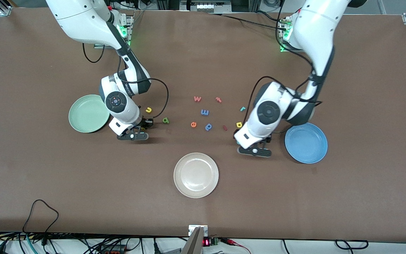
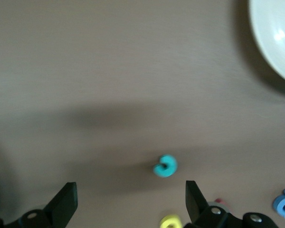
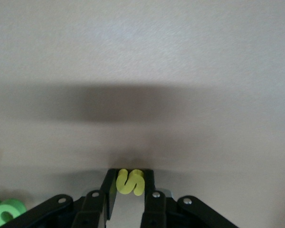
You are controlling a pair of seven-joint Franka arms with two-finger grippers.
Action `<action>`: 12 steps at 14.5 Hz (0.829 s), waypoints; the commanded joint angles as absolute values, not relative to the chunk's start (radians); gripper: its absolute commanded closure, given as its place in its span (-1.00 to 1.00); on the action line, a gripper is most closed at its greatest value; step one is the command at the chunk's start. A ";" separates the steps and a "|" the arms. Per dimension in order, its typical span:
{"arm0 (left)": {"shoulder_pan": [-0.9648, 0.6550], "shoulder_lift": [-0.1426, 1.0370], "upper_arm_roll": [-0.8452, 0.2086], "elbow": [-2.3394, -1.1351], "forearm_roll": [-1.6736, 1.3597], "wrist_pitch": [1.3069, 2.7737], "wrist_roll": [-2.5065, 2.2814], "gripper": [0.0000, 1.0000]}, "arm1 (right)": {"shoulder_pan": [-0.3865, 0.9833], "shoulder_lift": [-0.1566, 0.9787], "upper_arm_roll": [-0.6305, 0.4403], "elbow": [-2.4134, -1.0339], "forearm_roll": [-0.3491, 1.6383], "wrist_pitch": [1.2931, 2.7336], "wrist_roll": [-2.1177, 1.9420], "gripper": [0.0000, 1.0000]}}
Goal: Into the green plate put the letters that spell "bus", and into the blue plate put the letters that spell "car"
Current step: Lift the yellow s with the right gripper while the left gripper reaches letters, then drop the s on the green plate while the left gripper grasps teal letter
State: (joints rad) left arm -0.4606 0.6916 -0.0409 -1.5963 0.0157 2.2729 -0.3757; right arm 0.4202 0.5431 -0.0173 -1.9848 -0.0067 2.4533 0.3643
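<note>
While the right arm's wrist left its hand in view of the front camera, the right gripper (image 3: 129, 183) pinched the yellow "s" (image 3: 130, 182) low over the table beside the green plate (image 1: 88, 113). The left gripper (image 2: 131, 199) hung spread over the teal "c" (image 2: 165, 166), near the blue plate (image 1: 306, 143).

Three plates are counted: green plate (image 1: 83, 121), white plate (image 1: 180, 183), blue plate (image 1: 312, 155). Twelve small letters (image 1: 204, 112) are counted in all.
</note>
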 commanded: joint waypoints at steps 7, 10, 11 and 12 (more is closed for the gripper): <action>-0.517 0.781 -0.025 -1.563 0.031 2.298 -0.322 -0.69 | 0.200 0.324 -0.018 -2.020 -0.012 2.117 0.074 0.99; -0.523 0.787 -0.025 -1.565 0.032 2.298 -0.322 -0.49 | 0.102 0.316 -0.018 -2.065 -0.012 2.126 -0.043 0.97; -0.523 0.791 -0.025 -1.565 0.032 2.299 -0.322 -0.42 | 0.080 0.318 -0.018 -2.078 -0.012 2.129 -0.067 0.97; -0.525 0.793 -0.025 -1.563 0.032 2.299 -0.322 -0.25 | 0.068 0.321 -0.018 -2.088 -0.014 2.129 -0.080 0.96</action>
State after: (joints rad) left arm -0.5105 0.7720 -0.0393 -1.5896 0.0208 2.3048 -0.3391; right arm 0.1022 0.3344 -0.0332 -2.0426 -0.0070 2.1167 -0.0396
